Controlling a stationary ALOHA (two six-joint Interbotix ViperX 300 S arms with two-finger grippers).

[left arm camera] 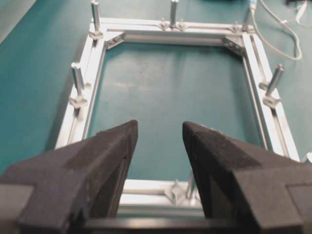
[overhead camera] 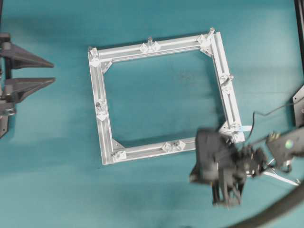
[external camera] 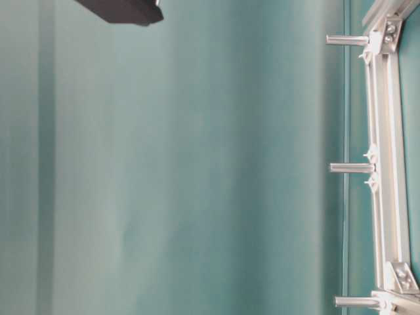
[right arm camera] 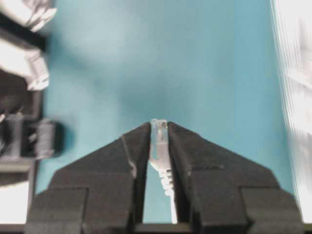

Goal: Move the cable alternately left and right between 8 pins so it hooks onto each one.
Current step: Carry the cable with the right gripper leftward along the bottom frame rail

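Observation:
My right gripper (right arm camera: 159, 127) is shut on the cable's (right arm camera: 161, 146) clear ribbed end plug, which pokes out past the fingertips. In the overhead view this gripper (overhead camera: 227, 194) is blurred, just off the near right corner of the square aluminium frame (overhead camera: 164, 50). A thin white stretch of cable (overhead camera: 281, 178) trails to the right of it. A white loop of cable (left arm camera: 280, 36) lies beside the frame's near right corner. Upright pins (overhead camera: 149, 42) (left arm camera: 78, 80) (external camera: 351, 168) stand along the frame bars. My left gripper (overhead camera: 53, 72) (left arm camera: 160, 129) is open and empty, left of the frame.
A thick dark hose (overhead camera: 275, 211) curves through the bottom right corner. The right arm's dark mount and wires (overhead camera: 287, 145) sit by the right edge. Teal table surface (overhead camera: 156, 95) shows inside the frame.

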